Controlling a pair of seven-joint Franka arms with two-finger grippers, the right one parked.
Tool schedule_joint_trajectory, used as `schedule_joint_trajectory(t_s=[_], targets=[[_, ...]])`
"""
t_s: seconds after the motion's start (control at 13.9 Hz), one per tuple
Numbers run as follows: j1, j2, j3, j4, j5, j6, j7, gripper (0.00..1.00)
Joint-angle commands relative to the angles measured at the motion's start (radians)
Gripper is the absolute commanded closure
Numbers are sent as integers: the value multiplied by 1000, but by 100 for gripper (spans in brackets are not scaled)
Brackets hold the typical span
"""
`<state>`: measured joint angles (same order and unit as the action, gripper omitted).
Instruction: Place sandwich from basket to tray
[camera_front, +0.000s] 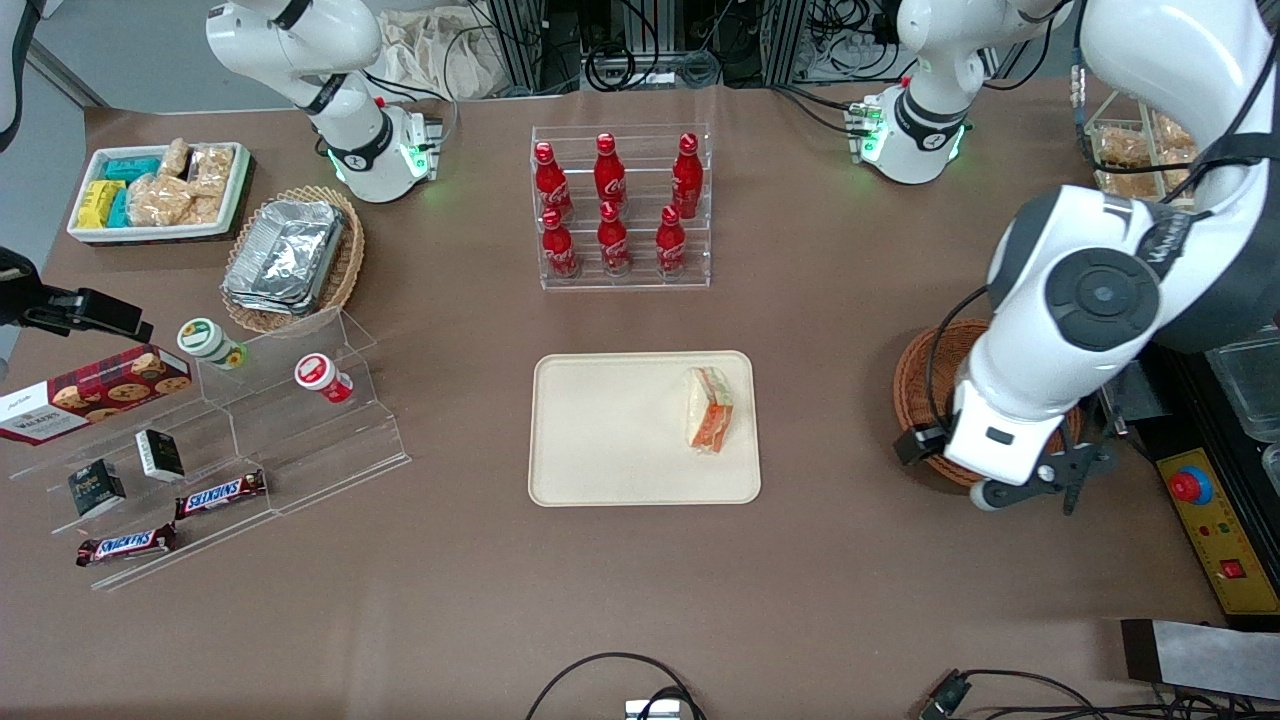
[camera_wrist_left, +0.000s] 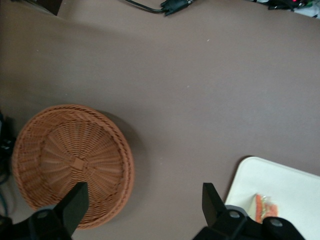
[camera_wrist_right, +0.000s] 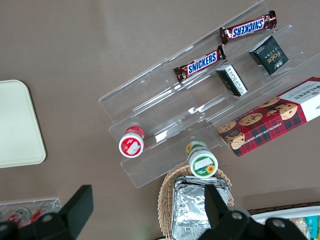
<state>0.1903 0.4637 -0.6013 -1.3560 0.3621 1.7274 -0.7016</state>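
My pincer (camera_wrist_left: 142, 210) hangs spread wide and holding nothing, above bare brown table (camera_wrist_left: 190, 85) between the round woven basket (camera_wrist_left: 72, 162) and the cream tray (camera_wrist_left: 280, 187). The basket sits just to one side of me. The sandwich (camera_front: 708, 409) lies on the tray, at the tray end nearest my pincer.

Two Snickers bars (camera_wrist_right: 222, 45) lie on the clear stepped stand (camera_wrist_right: 165, 100), well away from the tray (camera_wrist_right: 17, 125).
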Motion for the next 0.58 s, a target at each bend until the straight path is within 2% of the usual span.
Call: schedule_joint_trajectory(t_s=[0.0, 0.14, 0.29, 0.51], targets=[[44, -49, -2, 8, -48, -66, 134, 0], [66, -94, 33, 8, -112, -81, 218, 0], [40, -158, 148, 3, -195, -109, 337, 0], [2, -238, 277, -14, -252, -164, 486, 0]])
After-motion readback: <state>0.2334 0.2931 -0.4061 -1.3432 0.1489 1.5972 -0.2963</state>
